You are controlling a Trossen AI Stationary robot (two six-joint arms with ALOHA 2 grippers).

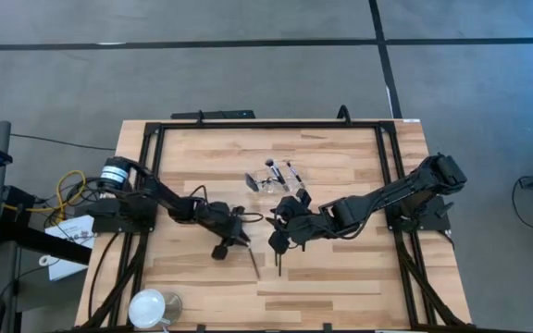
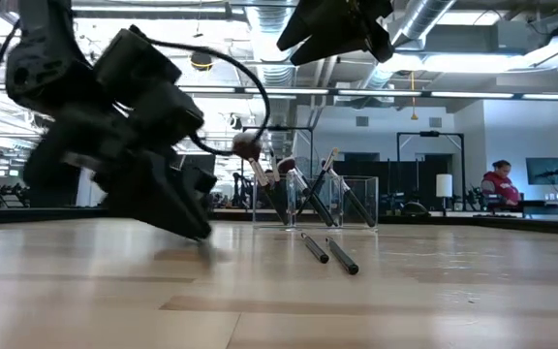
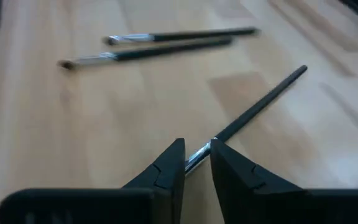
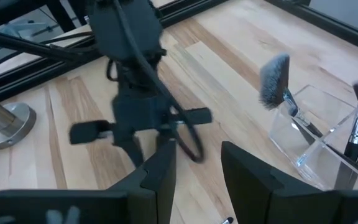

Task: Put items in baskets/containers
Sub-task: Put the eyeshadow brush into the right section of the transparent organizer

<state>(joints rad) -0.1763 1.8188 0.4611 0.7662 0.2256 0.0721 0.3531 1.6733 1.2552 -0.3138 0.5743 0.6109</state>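
**A:** Your left gripper [image 3: 197, 163] is low at the table, its fingers closing around a slim makeup brush [image 3: 253, 111]. The brush's long axis runs diagonally away from the jaws, silver ferrule between them, and it lies flat on the wooden table [image 1: 340, 277].

**B:** And the right?

**A:** Your right gripper [image 4: 197, 165] hovers nearby, open and empty. Two more brushes [image 3: 166, 45] lie just beyond. The clear tray [image 4: 316, 134], farther across the table, already holds several brushes, one a fan brush [image 4: 275, 81].
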